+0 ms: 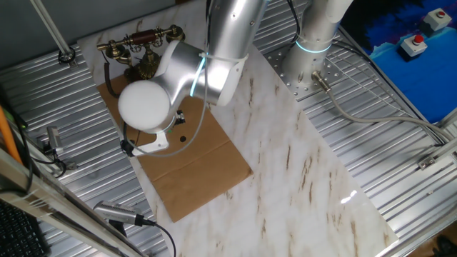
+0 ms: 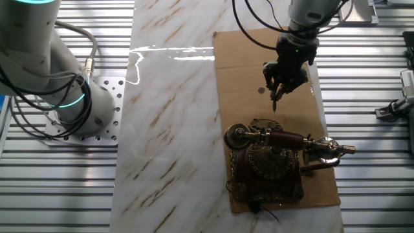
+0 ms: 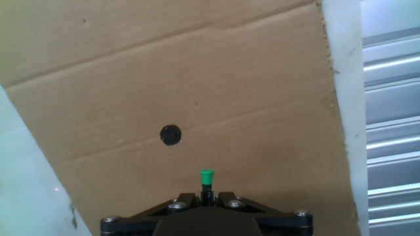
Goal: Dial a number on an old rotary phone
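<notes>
Brown cardboard (image 2: 284,162) covered one end of the marble worktop (image 2: 174,129), and the old rotary phone (image 2: 272,162) stood at that sheet's far end, handset across its cradle. The gripper (image 2: 278,87) hung above bare cardboard near a black dot (image 3: 170,135), fingers clamped on a thin green-tipped stick (image 3: 206,183), just short of the phone.

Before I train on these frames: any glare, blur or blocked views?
One fixed view: the arm's white joint cap hides part of the rotary phone. The other fixed view: glare streak on the marble tabletop. Hand view: sharp cardboard, green-tipped stick between the fingers.
</notes>
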